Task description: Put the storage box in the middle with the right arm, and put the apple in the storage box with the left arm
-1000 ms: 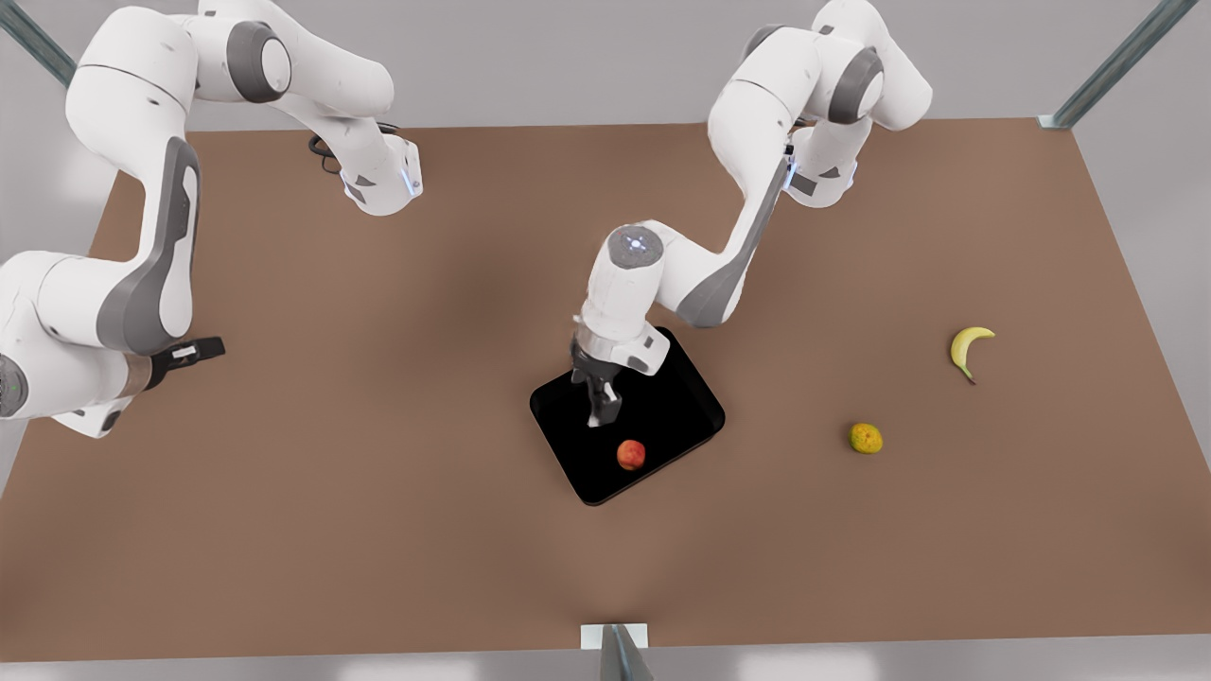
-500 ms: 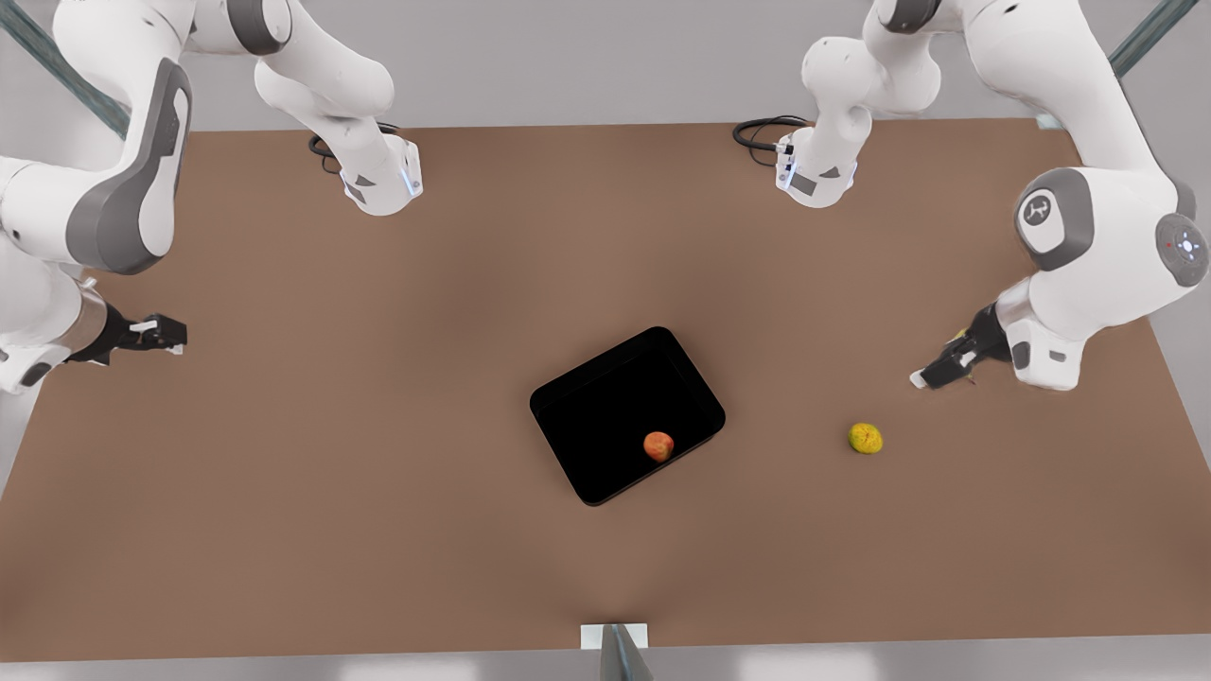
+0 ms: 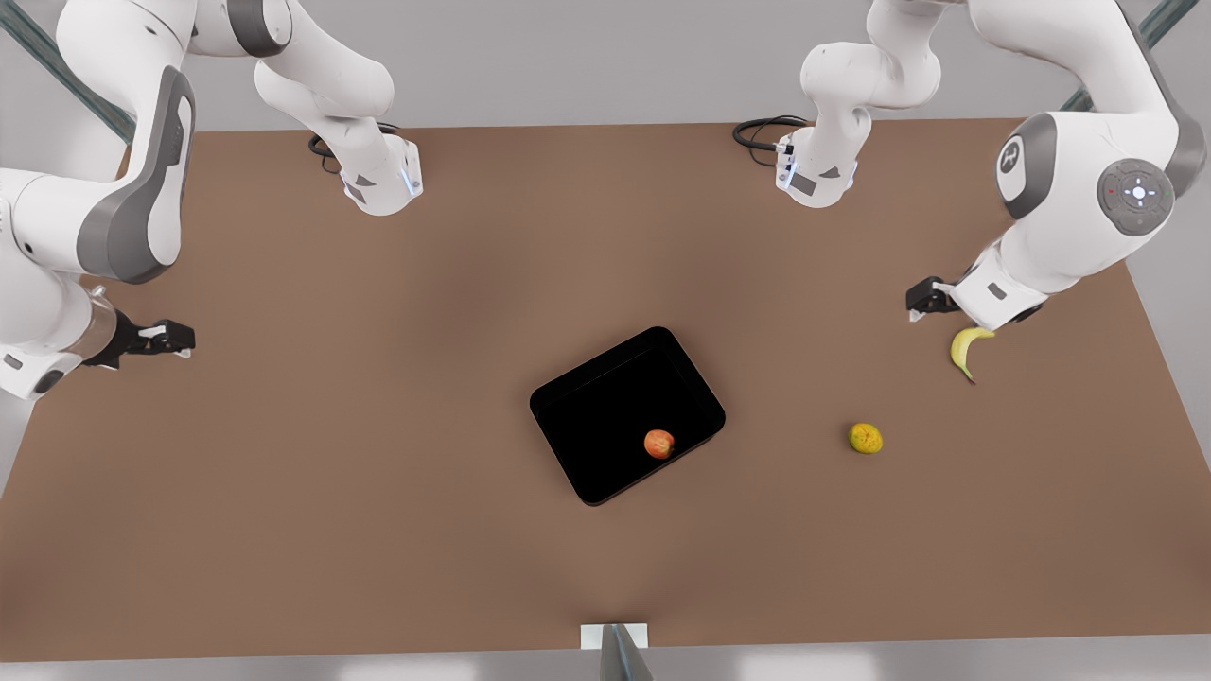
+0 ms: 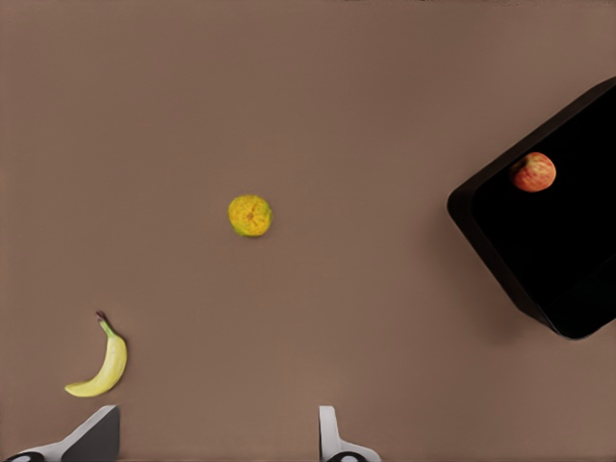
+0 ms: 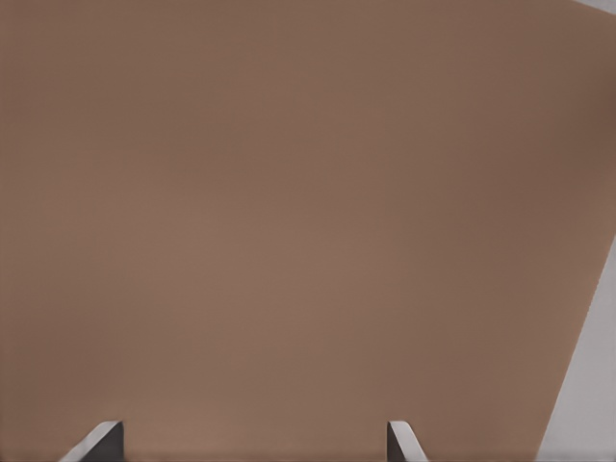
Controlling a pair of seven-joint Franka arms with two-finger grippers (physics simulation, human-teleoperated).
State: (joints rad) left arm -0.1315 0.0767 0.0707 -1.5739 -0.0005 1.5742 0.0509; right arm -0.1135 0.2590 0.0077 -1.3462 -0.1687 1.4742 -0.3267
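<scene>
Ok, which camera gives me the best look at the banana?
The left wrist view shows the banana best: its full curve and dark stem lie unobstructed on the table, near the left gripper. In the front view the banana is smaller and sits right under that arm's wrist. The right wrist view looks at bare table.

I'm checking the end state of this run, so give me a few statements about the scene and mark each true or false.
1. The apple lies inside the storage box. True.
2. The left gripper holds the banana. False: it is open, empty, near the banana.
3. The citrus fruit sits in the storage box. False: it lies on the table, apart from it.
4. The right gripper is open over bare table. True.
</scene>
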